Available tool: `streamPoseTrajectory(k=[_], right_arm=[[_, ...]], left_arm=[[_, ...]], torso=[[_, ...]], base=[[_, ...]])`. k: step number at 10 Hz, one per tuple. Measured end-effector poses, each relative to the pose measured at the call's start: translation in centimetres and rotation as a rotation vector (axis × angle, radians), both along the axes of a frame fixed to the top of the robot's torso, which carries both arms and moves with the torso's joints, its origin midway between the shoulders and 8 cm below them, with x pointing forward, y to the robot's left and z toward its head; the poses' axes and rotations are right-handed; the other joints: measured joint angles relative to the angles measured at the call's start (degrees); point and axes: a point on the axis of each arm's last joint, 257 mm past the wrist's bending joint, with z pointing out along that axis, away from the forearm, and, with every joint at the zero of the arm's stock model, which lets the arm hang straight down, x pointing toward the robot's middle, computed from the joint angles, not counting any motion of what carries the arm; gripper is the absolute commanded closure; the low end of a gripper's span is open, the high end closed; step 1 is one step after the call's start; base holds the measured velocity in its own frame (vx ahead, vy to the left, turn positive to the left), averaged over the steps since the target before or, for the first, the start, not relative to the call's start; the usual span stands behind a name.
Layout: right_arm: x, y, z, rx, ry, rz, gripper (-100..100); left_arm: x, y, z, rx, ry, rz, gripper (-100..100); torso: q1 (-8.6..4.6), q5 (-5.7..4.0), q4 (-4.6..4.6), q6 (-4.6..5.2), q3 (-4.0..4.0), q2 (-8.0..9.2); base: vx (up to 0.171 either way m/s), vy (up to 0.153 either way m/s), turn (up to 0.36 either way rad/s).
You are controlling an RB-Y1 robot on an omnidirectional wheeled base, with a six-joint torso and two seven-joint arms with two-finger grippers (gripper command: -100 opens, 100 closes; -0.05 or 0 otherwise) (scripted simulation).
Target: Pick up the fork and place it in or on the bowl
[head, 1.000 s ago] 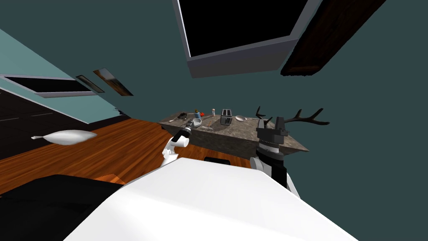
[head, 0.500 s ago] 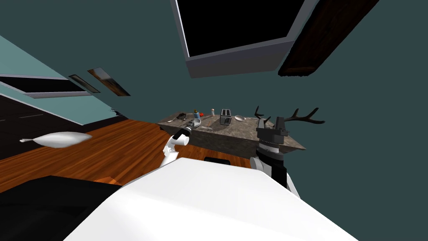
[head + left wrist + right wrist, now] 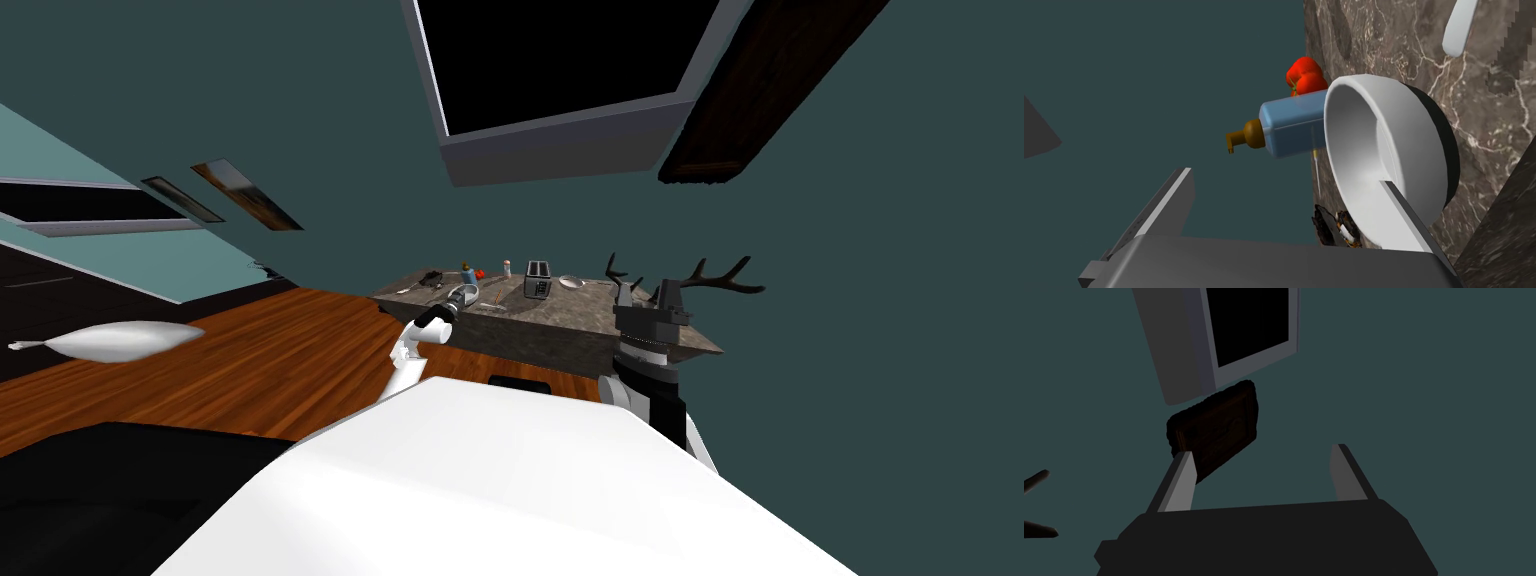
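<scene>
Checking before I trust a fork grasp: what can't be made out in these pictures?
- Fork: head view, things on the table too small to identify it.
- Thin pale sliver beside the bowl, left wrist view: too thin to name.
- White object, same view: cut off by the picture's edge.
- Dark object: partly hidden behind the bowl.

One deep bowl (image 3: 1369, 150); one blue bottle (image 3: 1289, 127); one toaster (image 3: 538, 279); a cluster of red tomatoes (image 3: 1305, 75)
</scene>
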Motion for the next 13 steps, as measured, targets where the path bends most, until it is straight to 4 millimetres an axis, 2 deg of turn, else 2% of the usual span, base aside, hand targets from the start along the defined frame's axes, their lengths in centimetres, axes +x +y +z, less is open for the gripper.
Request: streamPoseTrajectory(k=[6, 13], right_arm=[[0.0, 0.0, 0.0, 0.0, 0.0, 0.0, 0], [0.0, 0.0, 0.0, 0.0, 0.0, 0.0, 0]], left_arm=[[0.0, 1.3, -2.6, -0.004, 0.136, 0.031, -100], [-1.1, 3.3, -6.1, -0.015, 0.312, 0.08, -100]], torso=[[-0.06, -0.01, -0.01, 0.01, -0.03, -0.05], [-0.09, -0.02, -0.02, 0.01, -0.05, -0.09]], base=[[0.014, -0.012, -0.048], [0.023, -0.016, -0.062]])
